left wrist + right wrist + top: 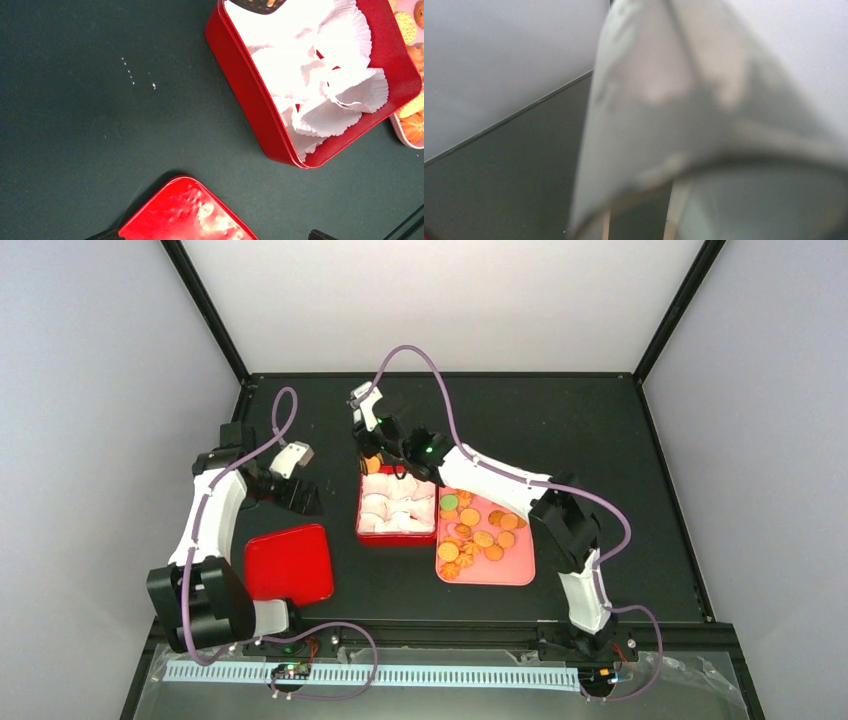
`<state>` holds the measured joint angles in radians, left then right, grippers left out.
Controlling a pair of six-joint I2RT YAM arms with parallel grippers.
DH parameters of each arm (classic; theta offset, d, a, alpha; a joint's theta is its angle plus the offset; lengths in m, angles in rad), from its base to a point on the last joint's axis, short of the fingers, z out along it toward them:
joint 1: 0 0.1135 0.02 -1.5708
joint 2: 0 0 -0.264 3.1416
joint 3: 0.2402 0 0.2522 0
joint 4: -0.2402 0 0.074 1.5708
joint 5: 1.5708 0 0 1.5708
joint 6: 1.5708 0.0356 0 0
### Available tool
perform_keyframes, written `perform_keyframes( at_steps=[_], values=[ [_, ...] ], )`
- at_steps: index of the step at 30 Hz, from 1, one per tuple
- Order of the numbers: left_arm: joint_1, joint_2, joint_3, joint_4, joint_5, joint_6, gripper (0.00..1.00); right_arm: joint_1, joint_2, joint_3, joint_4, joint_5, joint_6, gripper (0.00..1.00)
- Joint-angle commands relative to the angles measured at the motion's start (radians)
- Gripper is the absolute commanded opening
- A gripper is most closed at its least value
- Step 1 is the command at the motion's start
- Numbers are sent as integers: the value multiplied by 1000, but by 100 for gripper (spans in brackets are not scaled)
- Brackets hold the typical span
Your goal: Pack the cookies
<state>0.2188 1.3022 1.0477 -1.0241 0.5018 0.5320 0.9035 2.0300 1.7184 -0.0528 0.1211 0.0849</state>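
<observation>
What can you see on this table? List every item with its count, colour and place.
cookies: many, mostly orange, one green; on the tray
tray: one, pink; right of the tin
tin: one, red, open; middle of the table
paper cups: several, white; inside the tin
lid: one, red; left of the tin
tongs: one, metal; tip over the tin's far corner
left gripper: one, black, open, empty; beyond the lid
right gripper: one, black; apparently holding the tongs

Black table (600, 440), nothing fancy. On it: red tin (362, 512), pink tray (518, 570) right beside it, red lid (288, 565) further off.
</observation>
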Motion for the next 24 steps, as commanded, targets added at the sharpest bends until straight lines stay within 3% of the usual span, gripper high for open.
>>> perform_keyframes(
  at_steps=[1, 7, 24],
  values=[
    [8, -50, -4, -20, 4, 25, 99, -2, 30, 66, 31, 3, 4, 28],
    [8, -80, -14, -19, -8, 36, 99, -1, 32, 56, 28, 9, 9, 37],
    [7, -97, -22, -11, -11, 24, 99, -3, -48, -25, 57, 11, 7, 45]
  ],
)
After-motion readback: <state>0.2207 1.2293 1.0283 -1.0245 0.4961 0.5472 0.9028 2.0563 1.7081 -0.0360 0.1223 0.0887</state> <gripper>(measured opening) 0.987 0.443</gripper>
